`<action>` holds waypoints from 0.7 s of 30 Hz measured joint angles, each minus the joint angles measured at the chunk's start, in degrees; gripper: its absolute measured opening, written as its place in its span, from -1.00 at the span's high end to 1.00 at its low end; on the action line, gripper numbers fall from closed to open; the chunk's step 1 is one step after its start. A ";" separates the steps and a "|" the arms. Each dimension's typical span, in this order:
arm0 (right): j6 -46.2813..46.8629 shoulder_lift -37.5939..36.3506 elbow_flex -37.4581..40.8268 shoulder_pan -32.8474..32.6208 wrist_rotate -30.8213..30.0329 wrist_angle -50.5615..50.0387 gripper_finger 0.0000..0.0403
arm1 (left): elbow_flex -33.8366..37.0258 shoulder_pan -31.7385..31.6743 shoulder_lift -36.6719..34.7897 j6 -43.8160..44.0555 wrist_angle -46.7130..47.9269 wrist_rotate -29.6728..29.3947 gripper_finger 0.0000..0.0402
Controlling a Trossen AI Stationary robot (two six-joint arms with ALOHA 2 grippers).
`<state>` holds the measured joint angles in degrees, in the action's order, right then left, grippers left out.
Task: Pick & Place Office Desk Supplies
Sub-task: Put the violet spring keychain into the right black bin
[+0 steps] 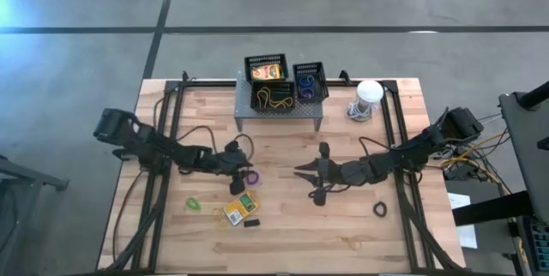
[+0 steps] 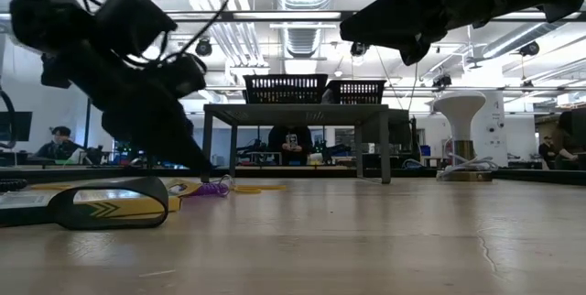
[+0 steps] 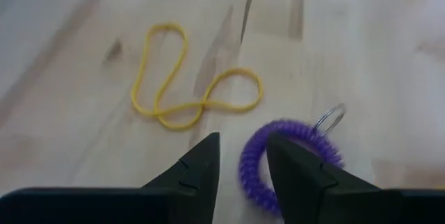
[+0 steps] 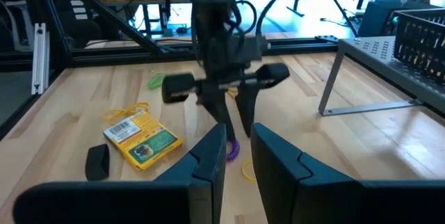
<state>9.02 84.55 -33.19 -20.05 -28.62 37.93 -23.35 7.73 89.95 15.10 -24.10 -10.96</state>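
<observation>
The left tool (image 1: 246,171) stands low over the bench (image 1: 343,225) with its fingers (image 3: 198,168) parted by a narrow gap and grasping nothing; in the left wrist view one finger sits inside the purple coil loop (image 3: 278,158) and the other just outside its rim, so the coil wall lies between them. To complete this pick well, the judgement is to lower until the tips reach the wood, then close on the coil wall only, keeping clear of the small metal ring (image 3: 328,118) fixed to the loop. The yellow rubber band (image 3: 188,88) lies near, at about 11 o'clock from the tool in that view, apart from the purple loop; a wide closing stroke could drag it. In the high view the crayon box (image 1: 240,207) and the tiny black block (image 1: 251,222) lie near at 6 o'clock, the green loop (image 1: 194,201) at 8 o'clock. The baskets (image 1: 267,83) on the grey shelf (image 1: 279,111) sit at 12 o'clock, with open bench between. The right tool (image 1: 310,176) waits at 3 o'clock, shut, well apart; a black loop (image 1: 379,210) lies beyond it.
</observation>
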 joint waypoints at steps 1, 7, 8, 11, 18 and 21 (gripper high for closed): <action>0.00 0.00 0.00 0.00 0.00 0.00 0.68 | -1.08 0.00 1.13 -0.22 1.63 0.02 0.37; 0.02 0.00 0.00 -0.02 0.00 0.02 0.69 | -6.49 0.11 5.24 -0.33 10.68 -0.39 0.39; 0.00 0.00 0.00 -0.02 0.00 0.02 0.68 | -6.93 0.16 5.44 -0.33 11.30 -0.36 0.41; 0.00 0.00 0.02 -0.02 0.00 0.05 0.68 | -7.77 0.51 5.20 -2.22 11.99 0.42 0.55; 0.11 2.12 0.80 0.02 0.02 0.48 0.68 | -10.64 1.06 4.74 -5.55 12.45 1.51 0.91; 1.40 5.82 0.74 0.02 0.02 1.90 0.68 | -12.67 1.46 4.71 -5.56 11.78 -0.92 0.88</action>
<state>10.42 90.38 -32.45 -20.03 -28.60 39.83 -36.02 9.19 94.65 9.54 -12.33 -11.88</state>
